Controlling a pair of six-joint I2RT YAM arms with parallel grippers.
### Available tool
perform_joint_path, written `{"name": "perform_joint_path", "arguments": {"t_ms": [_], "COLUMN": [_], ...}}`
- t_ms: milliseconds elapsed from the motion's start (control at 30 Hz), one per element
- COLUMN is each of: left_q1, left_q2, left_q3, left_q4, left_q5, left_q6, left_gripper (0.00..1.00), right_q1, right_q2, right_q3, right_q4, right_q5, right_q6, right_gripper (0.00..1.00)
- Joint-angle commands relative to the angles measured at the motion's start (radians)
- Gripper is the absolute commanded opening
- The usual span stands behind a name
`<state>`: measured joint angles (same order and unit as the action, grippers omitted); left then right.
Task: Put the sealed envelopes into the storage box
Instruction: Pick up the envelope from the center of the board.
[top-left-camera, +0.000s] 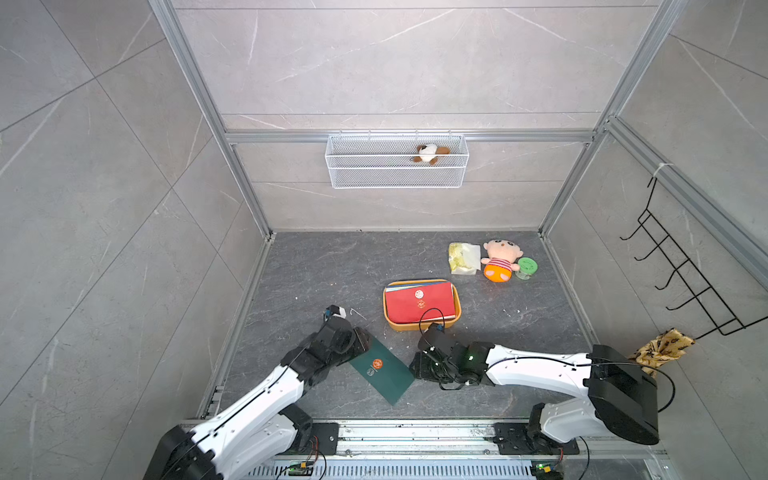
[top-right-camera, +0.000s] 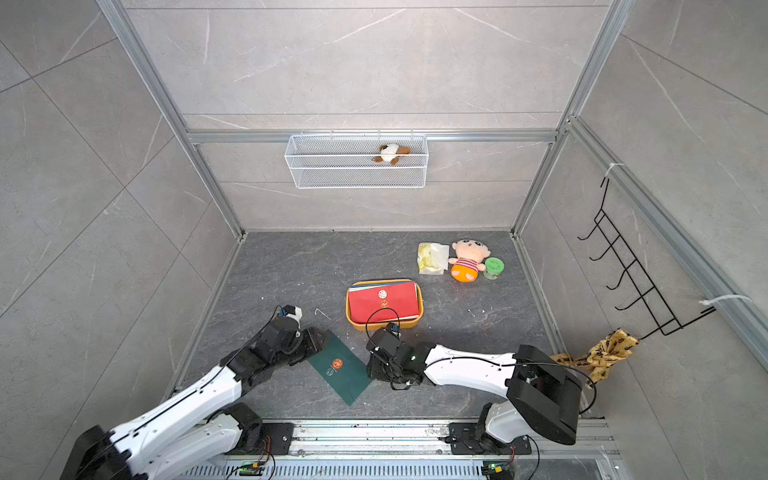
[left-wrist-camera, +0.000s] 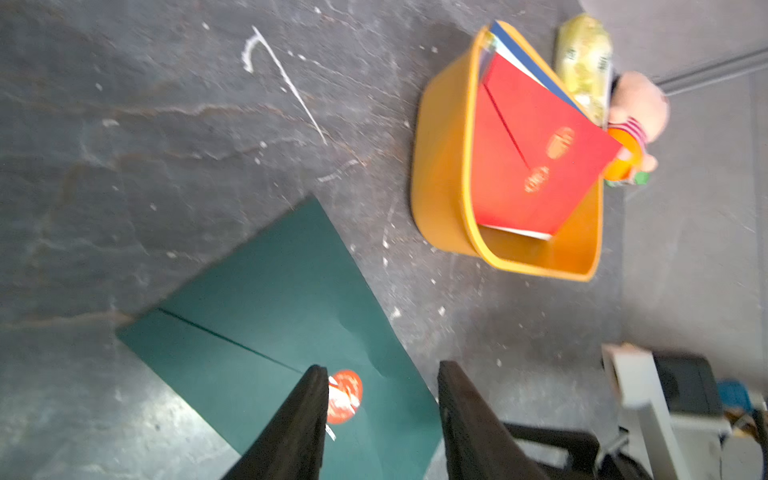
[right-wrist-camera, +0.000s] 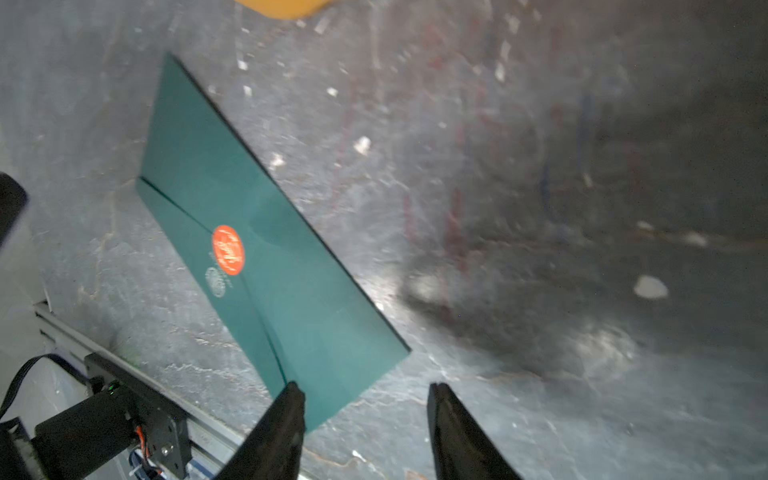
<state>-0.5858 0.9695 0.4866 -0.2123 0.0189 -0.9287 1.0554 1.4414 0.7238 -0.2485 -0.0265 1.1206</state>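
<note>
A dark green sealed envelope (top-left-camera: 382, 370) (top-right-camera: 340, 368) with an orange seal lies flat on the dark floor between my two arms. My left gripper (left-wrist-camera: 380, 370) hovers open over its one end, one finger (left-wrist-camera: 305, 419) above the seal and the other past the envelope's edge. My right gripper (right-wrist-camera: 365, 388) is open at the opposite corner of the green envelope (right-wrist-camera: 266, 266), holding nothing. Behind them stands the yellow-orange storage box (top-left-camera: 419, 329) (top-right-camera: 386, 326) (left-wrist-camera: 440, 187). It holds a stack of envelopes with a red envelope (top-left-camera: 419, 305) (left-wrist-camera: 536, 158) on top.
At the back right lie a crinkly yellowish packet (top-left-camera: 463, 257), a plush doll (top-left-camera: 498, 259) and a green-lidded jar (top-left-camera: 527, 267). A white mesh basket (top-left-camera: 397, 160) with a small plush hangs on the back wall. A black hook rack (top-left-camera: 681, 270) and a yellow cloth (top-left-camera: 660, 349) hang at right.
</note>
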Motion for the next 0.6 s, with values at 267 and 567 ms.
{"name": "perform_joint_path", "arguments": {"t_ms": [267,567], "left_q1": [0.162,0.178], "left_q2": [0.279,0.316], "left_q3": [0.083,0.009], "left_q4": [0.042,0.109], "left_q5": [0.068,0.112], "left_q6": [0.24,0.214], "left_gripper": [0.47,0.47], "right_q1": [0.125,0.147], "right_q2": [0.056,0.091], "right_q3": [-0.081,-0.145], "right_q4": [0.142,0.261], "right_q5": [-0.021,0.062], "right_q6": [0.309,0.483], "right_gripper": [0.52,0.52]}}
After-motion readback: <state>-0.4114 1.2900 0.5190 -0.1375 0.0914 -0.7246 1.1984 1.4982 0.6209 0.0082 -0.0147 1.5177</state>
